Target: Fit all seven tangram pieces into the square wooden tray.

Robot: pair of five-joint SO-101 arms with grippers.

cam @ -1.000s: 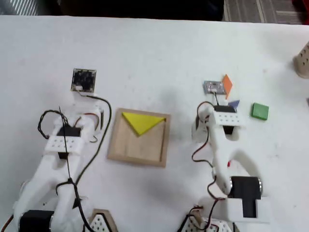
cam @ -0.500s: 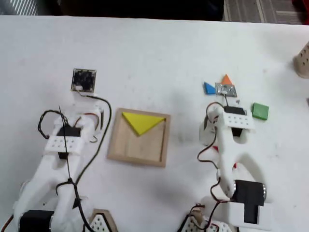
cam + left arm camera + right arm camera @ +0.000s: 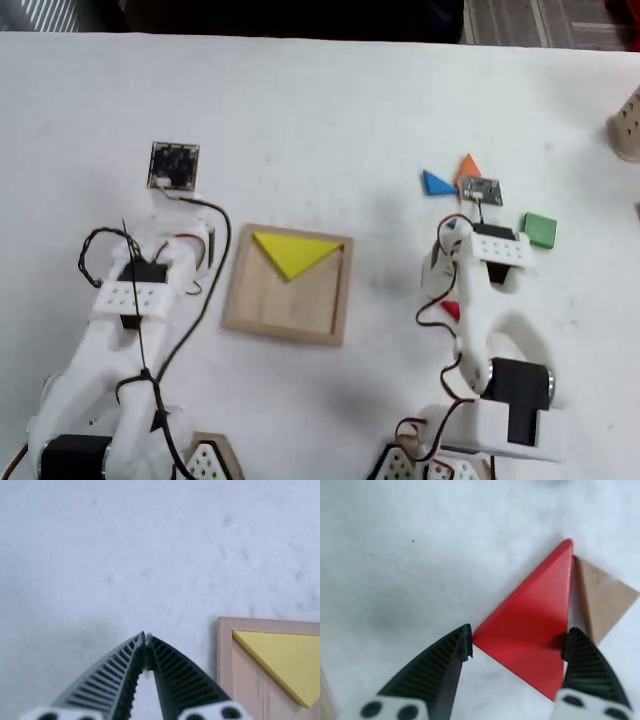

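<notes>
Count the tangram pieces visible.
6: yellow triangle in tray; blue triangle, orange piece, green square near the right arm; red triangle, tan piece at its tool. Seventh possibly hidden.

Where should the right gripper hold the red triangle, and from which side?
Probably from straight above: the red triangle lies flat on the table, so only its thin edges offer a hold. The open right gripper straddles it; pinch the slanted edge against the edge beside the tan piece, where the gap looks narrow.
</notes>
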